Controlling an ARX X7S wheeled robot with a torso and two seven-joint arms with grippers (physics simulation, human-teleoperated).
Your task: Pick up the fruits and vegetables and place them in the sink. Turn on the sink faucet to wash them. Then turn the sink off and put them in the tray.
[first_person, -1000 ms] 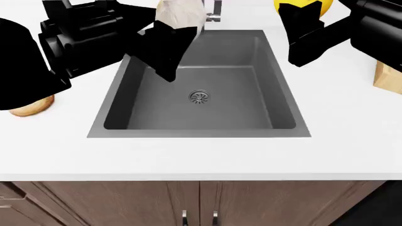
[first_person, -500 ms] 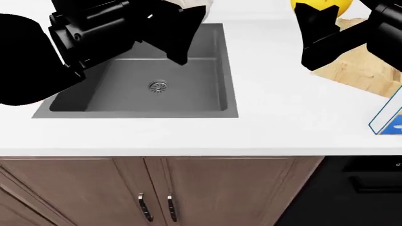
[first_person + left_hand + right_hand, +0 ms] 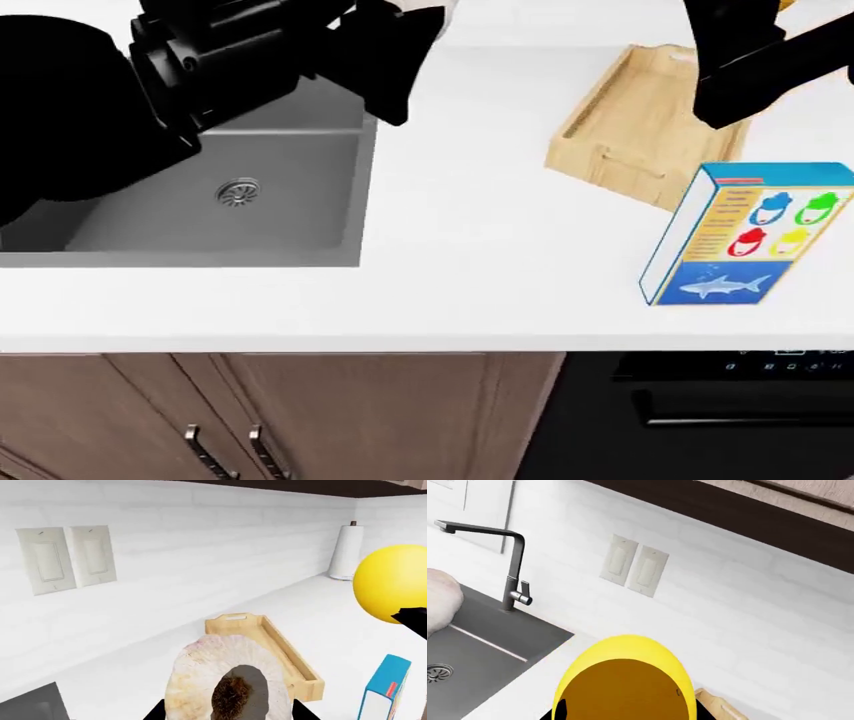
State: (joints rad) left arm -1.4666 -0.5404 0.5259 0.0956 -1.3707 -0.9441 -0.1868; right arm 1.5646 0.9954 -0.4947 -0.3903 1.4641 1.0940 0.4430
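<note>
In the left wrist view, my left gripper (image 3: 227,714) is shut on the off-white garlic bulb (image 3: 227,677), its brown root end facing the camera. My right gripper (image 3: 624,715) is shut on the yellow lemon (image 3: 624,677), which also shows in the left wrist view as the lemon (image 3: 392,582). In the head view, the left gripper (image 3: 380,60) hangs over the right end of the dark grey sink (image 3: 200,215). The right gripper (image 3: 747,55) is above the far end of the wooden tray (image 3: 627,125). The faucet (image 3: 510,565) stands behind the sink (image 3: 494,645).
A blue-and-white printed box (image 3: 747,235) stands upright on the white counter just in front of the tray. A paper towel roll (image 3: 347,552) stands by the back wall. Wall switches (image 3: 67,557) are on the tiled backsplash. Cabinet doors lie below the counter edge.
The head view has swung right: the sink slid to the left, and the tray and box came fully into view. Both grippers, still holding the garlic and lemon, have moved right, nearer the tray.
</note>
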